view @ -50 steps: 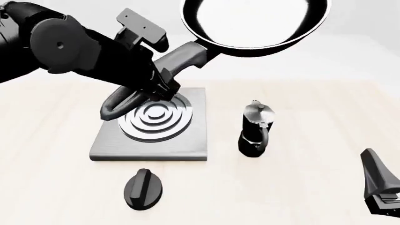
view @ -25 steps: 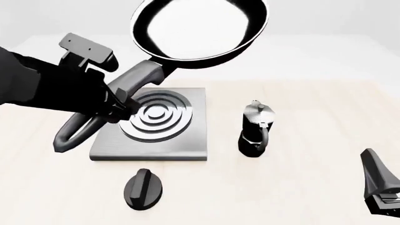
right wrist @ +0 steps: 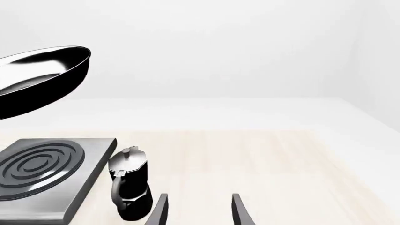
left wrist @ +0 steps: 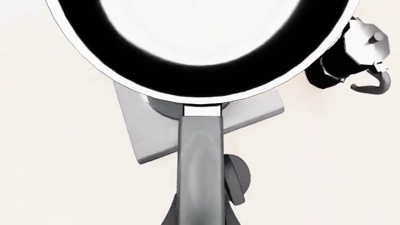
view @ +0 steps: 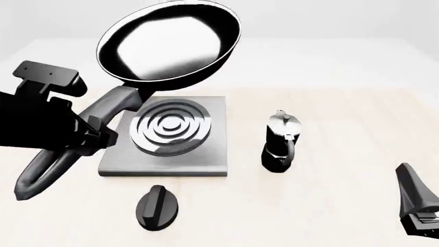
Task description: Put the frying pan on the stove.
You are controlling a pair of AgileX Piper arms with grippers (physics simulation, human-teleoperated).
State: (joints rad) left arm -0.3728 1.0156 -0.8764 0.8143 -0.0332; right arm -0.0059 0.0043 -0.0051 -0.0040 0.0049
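The frying pan (view: 168, 43) hangs tilted in the air above the back left part of the stove (view: 205, 154), its long grey handle (view: 113, 105) slanting down to the near left. My left gripper (view: 90, 133) is shut on that handle about midway along. In the left wrist view the frying pan (left wrist: 200, 79) fills the upper part, covering most of the stove (left wrist: 147, 133); the fingertips show at the bottom edge, on either side of the handle. My right gripper (right wrist: 198, 212) is open and holds nothing, low at the near right (view: 417, 203), far from the frying pan (right wrist: 37, 82) and the stove (right wrist: 93, 161).
A black-and-silver moka pot (view: 280, 141) stands upright just right of the stove. A black oval knob (view: 156, 207) lies on the table in front of the stove. The light wooden table (view: 343, 113) stretches to the right.
My left arm has swung left and nearer with the frying pan. The pan has moved left and lower, from the upper right of the stove to above its back left.
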